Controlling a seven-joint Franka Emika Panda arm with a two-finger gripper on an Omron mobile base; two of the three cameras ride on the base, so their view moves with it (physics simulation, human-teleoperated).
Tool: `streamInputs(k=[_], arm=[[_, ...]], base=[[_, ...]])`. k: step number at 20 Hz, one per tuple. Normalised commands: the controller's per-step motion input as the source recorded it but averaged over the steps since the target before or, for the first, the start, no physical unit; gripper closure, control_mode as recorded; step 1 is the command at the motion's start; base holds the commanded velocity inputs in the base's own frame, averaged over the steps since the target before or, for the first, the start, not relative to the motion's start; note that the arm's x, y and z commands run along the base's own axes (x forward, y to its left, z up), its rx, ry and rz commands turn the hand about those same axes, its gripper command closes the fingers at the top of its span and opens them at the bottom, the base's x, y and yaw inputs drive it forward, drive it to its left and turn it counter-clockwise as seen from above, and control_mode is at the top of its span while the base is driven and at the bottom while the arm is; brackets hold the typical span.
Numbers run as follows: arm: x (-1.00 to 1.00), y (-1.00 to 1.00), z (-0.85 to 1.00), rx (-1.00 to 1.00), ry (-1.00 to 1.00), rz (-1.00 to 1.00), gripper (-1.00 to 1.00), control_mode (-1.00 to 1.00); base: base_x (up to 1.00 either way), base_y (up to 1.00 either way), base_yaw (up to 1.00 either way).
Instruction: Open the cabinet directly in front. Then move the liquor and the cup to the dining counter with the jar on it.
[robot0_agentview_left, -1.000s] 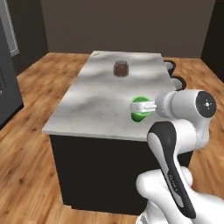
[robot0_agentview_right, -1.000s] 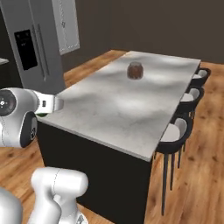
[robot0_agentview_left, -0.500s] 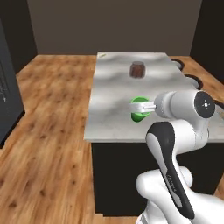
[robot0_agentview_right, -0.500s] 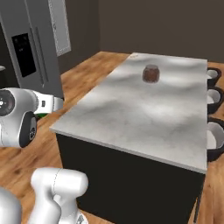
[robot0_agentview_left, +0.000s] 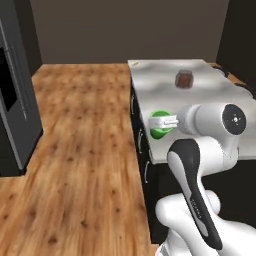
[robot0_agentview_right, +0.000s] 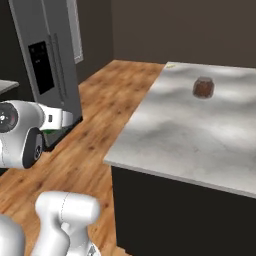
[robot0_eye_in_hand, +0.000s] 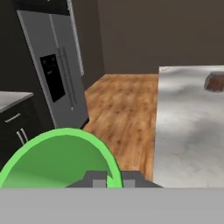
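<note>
My gripper (robot0_agentview_left: 167, 121) is shut on the cup (robot0_agentview_left: 159, 123), a bright green round cup held in the air at counter height. In the right base view the gripper (robot0_agentview_right: 61, 118) hangs over the wooden floor, well left of the dining counter (robot0_agentview_right: 185, 132). The hand view has the cup (robot0_eye_in_hand: 59, 158) large at the lower left, just above the fingertips (robot0_eye_in_hand: 99, 178). The brownish jar (robot0_agentview_left: 184, 79) stands toward the far end of the marble dining counter (robot0_agentview_left: 210, 97); a small yellowish item also lies on it, at the far left corner. The liquor is out of view.
A tall grey refrigerator (robot0_agentview_right: 50, 65) stands to the left across the wooden floor (robot0_agentview_left: 85, 130). A dark low cabinet with pale handles (robot0_eye_in_hand: 19, 131) sits beside the refrigerator (robot0_eye_in_hand: 57, 74). Dark stools (robot0_agentview_left: 245, 87) line the counter's right side.
The whole scene has shifted in both base views, so the base has driven and turned; the counter now sits further right. The arm keeps its pose with the cup still held.
</note>
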Motion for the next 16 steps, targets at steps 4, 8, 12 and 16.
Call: streamInputs(k=[4, 8, 12, 16], arm=[[0.00, 0.00, 0.00, 0.00, 0.00, 0.00, 1.00, 1.00], [0.00, 0.00, 0.00, 0.00, 0.00, 0.00, 1.00, 1.00], [0.00, 0.00, 0.00, 0.00, 0.00, 0.00, 1.00, 1.00], [0.00, 0.00, 0.00, 0.00, 0.00, 0.00, 1.00, 1.00]], base=[[0.35, 1.00, -0.15], [0.42, 1.00, -0.19], [0.72, 1.00, -0.19], [1.00, 0.81, -0.27]])
